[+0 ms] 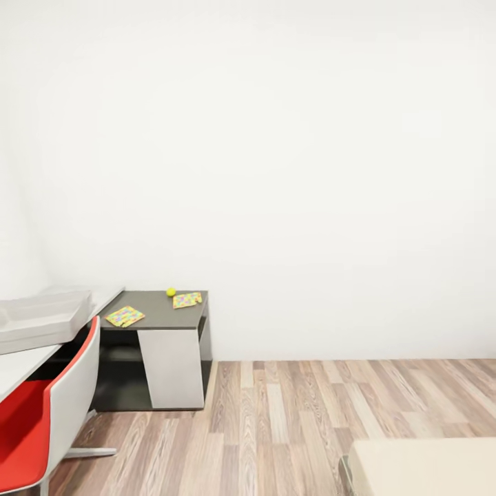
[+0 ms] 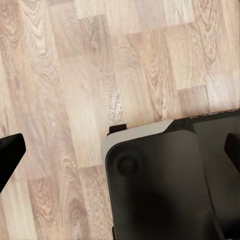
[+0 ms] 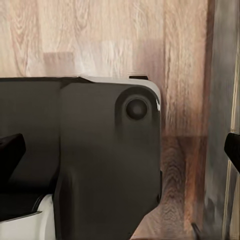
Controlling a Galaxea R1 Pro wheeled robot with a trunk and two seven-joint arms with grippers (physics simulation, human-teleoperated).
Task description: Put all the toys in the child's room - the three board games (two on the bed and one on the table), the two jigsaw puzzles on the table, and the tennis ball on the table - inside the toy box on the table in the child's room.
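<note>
A: What sits on the low tabletop (image 1: 155,318) against the back wall (image 1: 310,172)?
B: 2 jigsaw puzzles: 1 (image 1: 125,316) near its front left, the other (image 1: 187,300) toward the back right. The tennis ball (image 1: 171,292) lies just beside that second one, to its left, near the wall.

A: And further left?
B: The toy box (image 1: 41,318) rests on a higher tabletop (image 1: 17,368); a chair (image 1: 48,420) stands in front of it on the floor (image 1: 289,420).

A: The near right corner?
B: Probably a corner of the bed (image 1: 424,468), well apart from both tabletops.
</note>
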